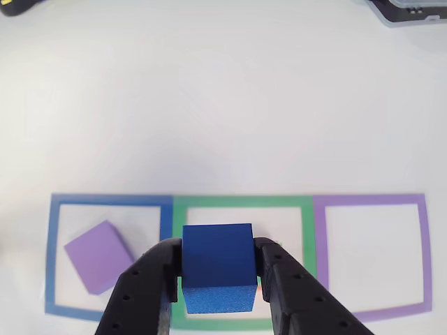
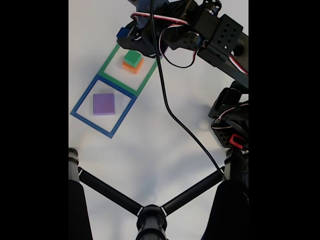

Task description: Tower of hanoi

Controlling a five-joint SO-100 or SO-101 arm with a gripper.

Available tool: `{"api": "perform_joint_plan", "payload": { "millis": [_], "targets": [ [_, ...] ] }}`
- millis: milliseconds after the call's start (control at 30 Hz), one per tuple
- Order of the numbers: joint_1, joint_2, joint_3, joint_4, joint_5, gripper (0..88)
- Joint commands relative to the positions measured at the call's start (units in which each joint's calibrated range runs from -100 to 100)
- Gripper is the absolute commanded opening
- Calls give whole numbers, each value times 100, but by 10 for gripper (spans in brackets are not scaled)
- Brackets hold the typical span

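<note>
The pincer (image 1: 218, 276), seen in the other view entering from the lower edge, is clamped on the blue block (image 1: 217, 265): one black finger (image 1: 150, 279) presses its left face and the other its right face. The blue block hangs over the green tape outline (image 1: 242, 202), the middle of three square outlines laid in a row on the white surface (image 1: 223, 105). A sliver of orange shows just beside the block's lower right corner.

In the fixed view the pincer (image 2: 131, 36) sits at the top of the picture, with the blue block (image 2: 122, 33) partly visible at its left side. Directly beside it, within the green tape outline (image 2: 120, 80), the green block (image 2: 133, 57) rests on the larger orange block (image 2: 134, 65).

The purple block (image 1: 99, 256) lies alone inside the blue tape outline (image 1: 105, 201), turned askew to the outline's sides in the other view. The purple tape outline (image 1: 370, 200), at the right in that view, encloses bare surface.

The arm (image 2: 215, 35) and a black cable (image 2: 170, 110) cross the upper right of the fixed view.
</note>
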Motion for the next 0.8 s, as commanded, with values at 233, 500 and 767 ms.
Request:
{"api": "perform_joint_plan", "payload": {
  "millis": [233,500,767],
  "targets": [
    [-826,74,-2993,2749,-665,35],
    [-1261,-367,-1176,1381,-334,34],
    [-1459,-807,2177,-1921,254,38]
  ]
}}
